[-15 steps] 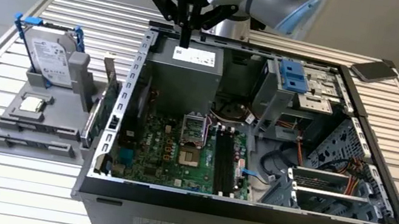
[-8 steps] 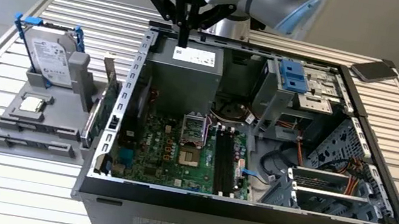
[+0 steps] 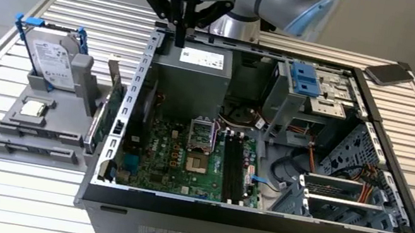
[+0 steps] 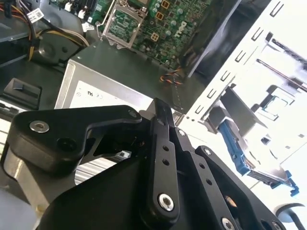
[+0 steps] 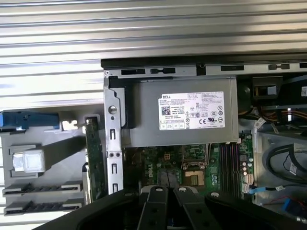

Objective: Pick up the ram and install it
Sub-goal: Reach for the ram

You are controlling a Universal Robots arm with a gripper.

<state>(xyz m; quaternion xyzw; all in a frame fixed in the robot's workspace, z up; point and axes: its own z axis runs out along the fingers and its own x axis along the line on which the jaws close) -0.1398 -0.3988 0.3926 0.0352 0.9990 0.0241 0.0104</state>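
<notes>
Above the computer case's (image 3: 144, 80) back corner, black claw (image 3: 178, 38) with tips together, silver power box (image 3: 193, 79) below, green card (image 3: 111, 106) beside the case, ram (image 3: 37, 152) seemingly a thin dark strip in grey holder's (image 3: 60, 129) front slot.

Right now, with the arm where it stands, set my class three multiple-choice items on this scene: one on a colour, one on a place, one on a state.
1. The bracket on the hard drive is: A red; B blue; C yellow.
2. The gripper hangs: A over the hard drive; B above the power supply; C down among the motherboard slots.
3. The computer case is: A closed; B upside down; C open.
Key: B, blue rails frame the drive; B, its tip sits over the power supply's edge; C, the motherboard lies in plain sight.
</notes>
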